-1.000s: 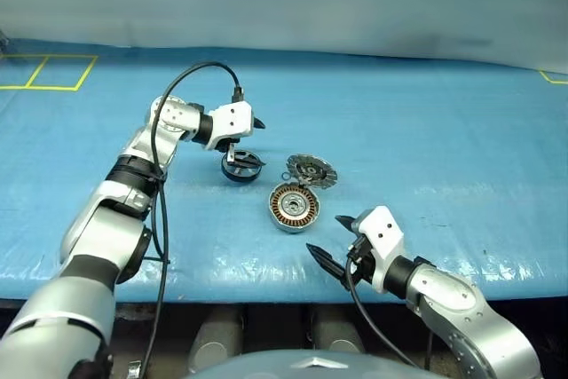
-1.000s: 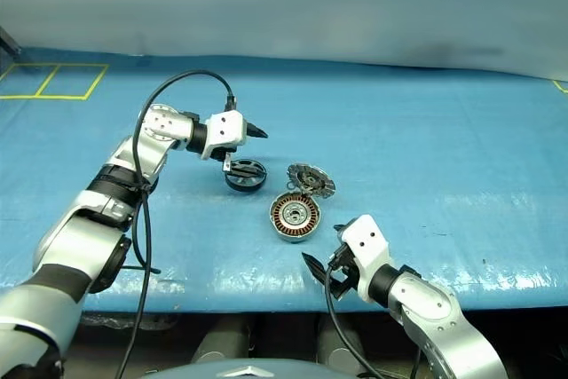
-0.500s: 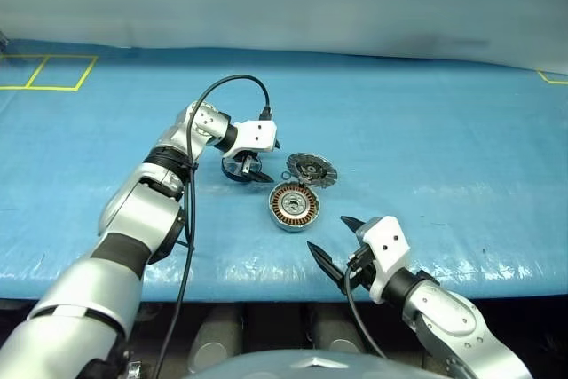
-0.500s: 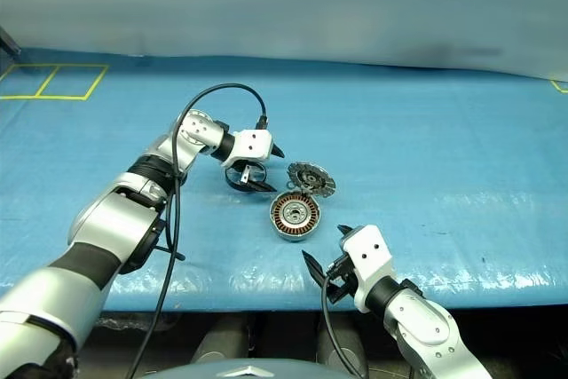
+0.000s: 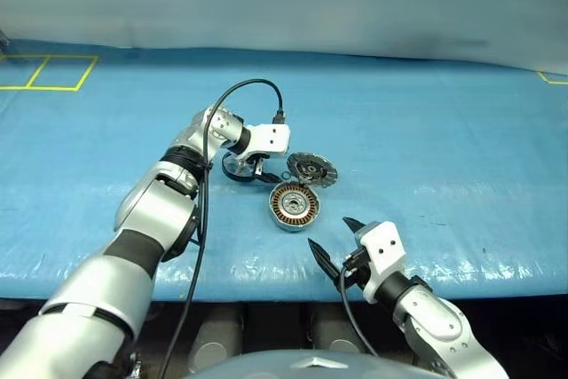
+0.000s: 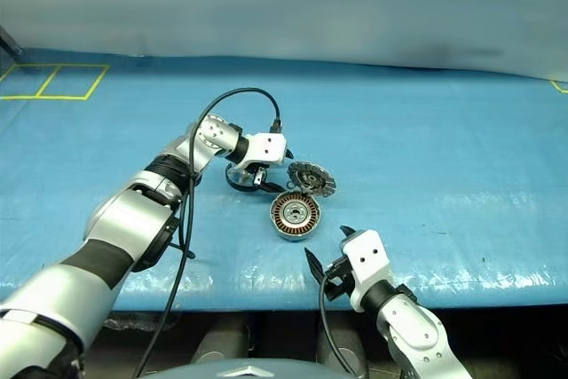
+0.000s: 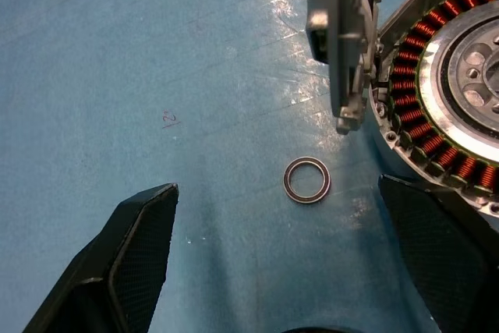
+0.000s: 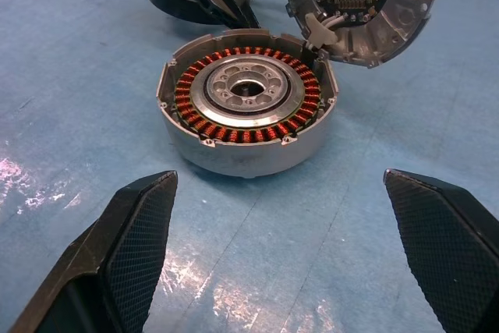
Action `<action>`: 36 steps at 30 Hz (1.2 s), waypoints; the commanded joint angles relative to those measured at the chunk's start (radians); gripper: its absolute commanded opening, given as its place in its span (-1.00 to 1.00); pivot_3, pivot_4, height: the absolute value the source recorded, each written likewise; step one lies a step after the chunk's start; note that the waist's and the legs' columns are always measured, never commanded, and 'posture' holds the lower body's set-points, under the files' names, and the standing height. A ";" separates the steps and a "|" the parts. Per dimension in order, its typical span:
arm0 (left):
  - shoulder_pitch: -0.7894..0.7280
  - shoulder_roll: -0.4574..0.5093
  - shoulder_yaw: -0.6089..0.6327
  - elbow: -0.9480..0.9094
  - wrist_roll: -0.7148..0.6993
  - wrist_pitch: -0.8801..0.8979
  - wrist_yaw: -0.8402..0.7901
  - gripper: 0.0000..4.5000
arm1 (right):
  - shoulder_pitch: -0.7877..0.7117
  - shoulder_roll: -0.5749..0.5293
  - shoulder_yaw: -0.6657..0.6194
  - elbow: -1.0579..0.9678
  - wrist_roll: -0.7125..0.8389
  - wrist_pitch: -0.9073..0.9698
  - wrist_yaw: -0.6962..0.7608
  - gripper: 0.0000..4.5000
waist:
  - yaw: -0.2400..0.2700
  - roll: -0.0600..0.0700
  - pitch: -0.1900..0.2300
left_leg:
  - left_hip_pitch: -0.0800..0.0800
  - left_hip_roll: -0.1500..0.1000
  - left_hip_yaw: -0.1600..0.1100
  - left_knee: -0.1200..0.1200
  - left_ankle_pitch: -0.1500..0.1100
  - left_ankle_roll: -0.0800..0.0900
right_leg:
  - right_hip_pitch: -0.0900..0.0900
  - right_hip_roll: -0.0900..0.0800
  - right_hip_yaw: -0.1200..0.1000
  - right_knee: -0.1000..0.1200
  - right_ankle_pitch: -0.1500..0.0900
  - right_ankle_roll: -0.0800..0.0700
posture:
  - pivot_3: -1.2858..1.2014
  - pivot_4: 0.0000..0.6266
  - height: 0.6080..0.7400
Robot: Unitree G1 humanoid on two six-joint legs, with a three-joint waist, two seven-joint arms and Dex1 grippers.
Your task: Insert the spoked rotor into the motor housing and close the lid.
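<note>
I see the rotor (image 5: 241, 169) on the worktop (image 5: 444, 130) beside the housing (image 5: 294, 206) and open lid (image 5: 311, 169). My left end effector (image 5: 261, 170) has come to the small ring, wide; right end effector (image 5: 335, 244) wide. No writing readable.

Blue table (image 5: 444, 130), motor housing (image 5: 294, 207), spoked rotor (image 5: 238, 169), small ring (image 7: 306, 180)
</note>
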 commanded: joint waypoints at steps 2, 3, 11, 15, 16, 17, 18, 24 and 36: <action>-0.032 -0.011 0.025 0.006 0.009 0.029 0.044 1.00 | -0.003 0.007 0.001 -0.018 -0.008 -0.025 -0.009 0.99 | 0.000 0.000 0.000 | 0.000 0.000 0.000 0.000 0.000 0.000 | 0.000 0.000 0.000 0.000 0.000 0.000 | 0.03 -0.52 1.00; -0.033 -0.014 0.031 0.007 0.006 0.036 0.051 1.00 | -0.004 0.007 0.001 -0.017 -0.010 -0.024 -0.010 0.99 | 0.000 0.000 0.000 | 0.000 0.000 0.000 0.000 0.000 0.000 | 0.000 0.000 0.000 0.000 0.000 0.000 | 0.03 -0.52 1.00; -0.024 -0.035 0.072 0.018 -0.008 0.115 0.074 1.00 | -0.015 0.017 0.003 -0.014 -0.018 -0.018 -0.012 0.99 | 0.000 0.000 0.000 | 0.000 0.000 0.000 0.000 0.000 0.000 | 0.000 0.000 0.000 0.000 0.000 0.000 | 0.03 -0.52 1.00; -0.018 -0.035 0.081 0.019 -0.009 0.141 0.065 1.00 | -0.018 0.021 0.003 -0.014 -0.019 -0.017 -0.013 0.99 | -0.002 0.000 0.000 | 0.000 0.000 0.000 0.000 0.000 0.000 | 0.000 0.000 0.000 0.001 0.000 0.000 | 0.03 -0.52 1.00; -0.016 -0.035 0.087 0.019 -0.012 0.151 0.063 1.00 | -0.018 0.022 0.004 -0.014 -0.020 -0.016 -0.014 0.99 | -0.002 0.000 0.000 | 0.000 0.000 0.000 0.000 0.000 0.000 | 0.000 0.000 0.000 0.001 0.000 0.000 | 0.03 -0.52 1.00; -0.014 -0.036 0.091 0.020 -0.014 0.159 0.062 1.00 | -0.019 0.022 0.005 -0.014 -0.020 -0.016 -0.015 0.99 | -0.002 0.000 0.000 | 0.000 0.000 0.000 0.000 0.000 0.000 | 0.000 0.000 0.000 0.001 0.000 0.000 | 0.03 -0.52 1.00; -0.011 -0.036 0.092 0.020 -0.011 0.162 0.062 1.00 | -0.020 0.022 0.007 -0.013 -0.020 -0.016 -0.016 0.99 | -0.002 0.000 0.000 | 0.000 0.000 0.000 0.000 0.000 0.000 | 0.000 0.000 0.000 0.001 0.000 0.000 | 0.03 -0.52 1.00; 0.004 -0.048 0.117 0.019 -0.029 0.203 0.044 1.00 | -0.024 0.026 0.011 -0.011 -0.024 -0.015 -0.018 0.99 | -0.002 0.000 0.000 | 0.000 0.000 0.000 0.000 0.000 0.000 | 0.000 0.000 0.000 0.001 0.000 0.000 | 0.03 -0.52 1.00; 0.015 -0.069 0.133 0.021 -0.020 0.221 0.075 1.00 | -0.007 0.033 0.012 -0.030 -0.031 -0.009 -0.028 0.99 | -0.002 0.000 0.000 | 0.001 -0.001 0.000 0.001 0.000 0.000 | 0.001 0.000 0.000 0.001 0.000 0.000 | 0.03 -0.52 1.00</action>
